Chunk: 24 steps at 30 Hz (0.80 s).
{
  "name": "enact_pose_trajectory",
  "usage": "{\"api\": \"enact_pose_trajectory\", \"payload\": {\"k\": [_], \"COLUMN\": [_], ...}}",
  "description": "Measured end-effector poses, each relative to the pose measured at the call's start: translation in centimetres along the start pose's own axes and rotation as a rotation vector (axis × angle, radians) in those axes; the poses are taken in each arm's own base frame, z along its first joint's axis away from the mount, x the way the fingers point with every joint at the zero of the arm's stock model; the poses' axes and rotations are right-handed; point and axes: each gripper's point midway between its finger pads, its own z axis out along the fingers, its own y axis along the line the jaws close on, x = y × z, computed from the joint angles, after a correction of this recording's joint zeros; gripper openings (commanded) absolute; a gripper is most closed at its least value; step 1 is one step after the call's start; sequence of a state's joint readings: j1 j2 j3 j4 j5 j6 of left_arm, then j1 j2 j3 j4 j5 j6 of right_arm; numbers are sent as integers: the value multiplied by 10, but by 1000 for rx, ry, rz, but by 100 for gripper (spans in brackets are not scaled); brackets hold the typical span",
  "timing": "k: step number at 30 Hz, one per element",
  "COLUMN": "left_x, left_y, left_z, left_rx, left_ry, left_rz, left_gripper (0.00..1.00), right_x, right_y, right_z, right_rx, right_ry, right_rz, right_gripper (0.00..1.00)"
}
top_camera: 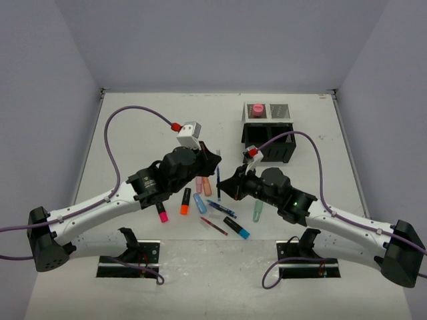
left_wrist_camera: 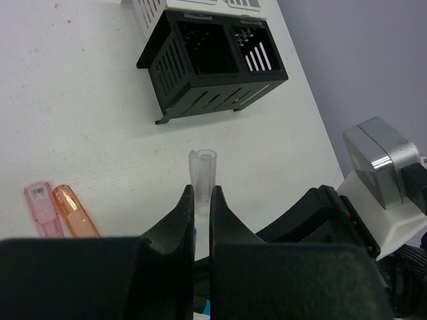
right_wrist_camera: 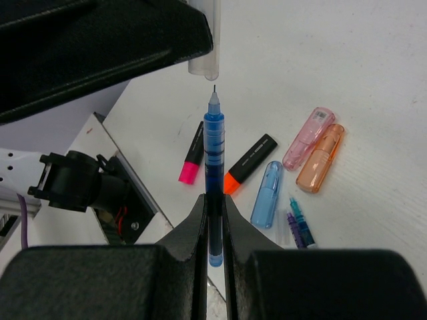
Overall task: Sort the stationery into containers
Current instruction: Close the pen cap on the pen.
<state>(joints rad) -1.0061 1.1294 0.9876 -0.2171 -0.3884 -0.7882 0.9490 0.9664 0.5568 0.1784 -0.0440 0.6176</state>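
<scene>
Finding 1: The left gripper (left_wrist_camera: pixel 200 197) has its fingers closed on a clear cap (left_wrist_camera: pixel 202 172). The cap stands out beyond the fingertips with its closed top at the far end.

Finding 2: The right gripper (right_wrist_camera: pixel 213 204) is clamped on a blue pen (right_wrist_camera: pixel 213 152). The barrel runs up between the fingers and the bare needle tip is exposed. The tip sits just beside the end of the cap and is not inside it. In the right wrist view a thin gap shows between the two.

Finding 3: Both grippers meet over the middle of the table (top_camera: pixel 133 113), near the loose stationery.

Finding 4: Lying flat on the table are:
- a pink-tipped black highlighter (top_camera: pixel 162 213)
- an orange-tipped black highlighter (top_camera: pixel 185 201)
- a blue translucent highlighter (top_camera: pixel 199 203)
- a pink translucent highlighter (right_wrist_camera: pixel 308 138) touching a peach one (right_wrist_camera: pixel 320 159) side by side
- a second blue pen (top_camera: pixel 221 209)
- a red pen (top_camera: pixel 213 225)
- a blue-tipped black highlighter (top_camera: pixel 236 228)
- a mint highlighter (top_camera: pixel 258 211) beside the right arm

Finding 5: The black organizer (top_camera: pixel 267 133) stands at the far right of the table, well apart from the loose items. A pink glue stick (top_camera: pixel 256 109) stands upright in its far left pale compartment. The two dark near compartments cannot be judged from the overhead view, but the one seen from the left wrist looks empty.
</scene>
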Motion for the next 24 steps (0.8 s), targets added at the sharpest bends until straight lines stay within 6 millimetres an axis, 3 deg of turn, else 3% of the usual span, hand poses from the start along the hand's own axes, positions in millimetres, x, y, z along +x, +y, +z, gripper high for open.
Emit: {"api": "enact_pose_trajectory", "payload": {"k": [24], "left_x": [8], "left_y": [-1], "left_z": [1], "left_rx": [43], "left_ry": [2], "left_rz": [24], "left_gripper": [0], "right_x": [-4], "right_y": [-4], "right_z": [-4], "right_rx": [32], "right_ry": [-16], "right_rz": [-2], "right_gripper": [0]}}
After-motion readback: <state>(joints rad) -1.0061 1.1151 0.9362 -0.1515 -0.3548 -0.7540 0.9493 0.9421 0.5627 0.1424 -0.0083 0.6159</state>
